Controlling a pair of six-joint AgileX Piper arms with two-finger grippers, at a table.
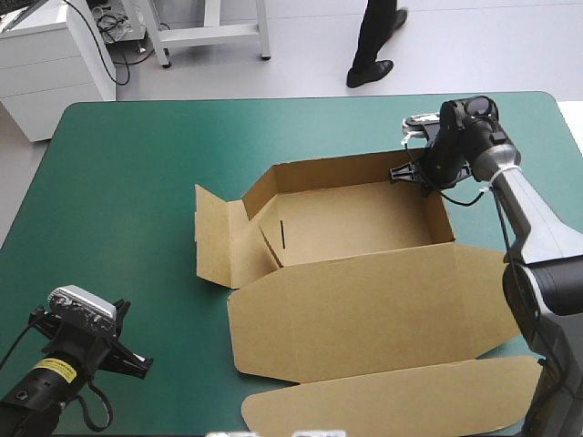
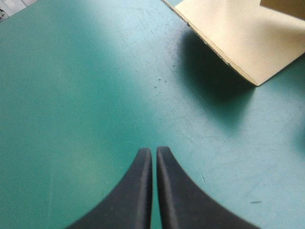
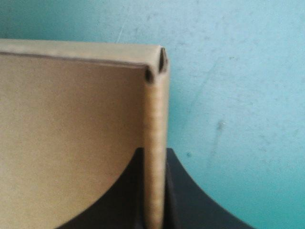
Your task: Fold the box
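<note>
Quick one from us: the brown box (image 1: 364,223) sits mid-table, a touch toward 3 o'clock. It's a half-made tray, with the far and 3 o'clock walls up and the lid (image 1: 364,305) flat toward 6 o'clock. The side flap (image 1: 214,238) at 9 o'clock is splayed outward.

Our right gripper (image 3: 154,162) pinches the doubled wall (image 3: 156,109) at the box's 1 o'clock corner, fingers nearly together with the board between them. Our left gripper (image 2: 154,153) is at the table's 7 o'clock, fingers pressed together on nothing, over the bare teal-green cover (image 1: 118,182).

We reckon this board is light and stiff, bends only at its scores, and probably slides if shoved. Best grab is a top edge near a crease, like that 9 o'clock flap. Squeeze too hard and the fluting likely dents.
</note>
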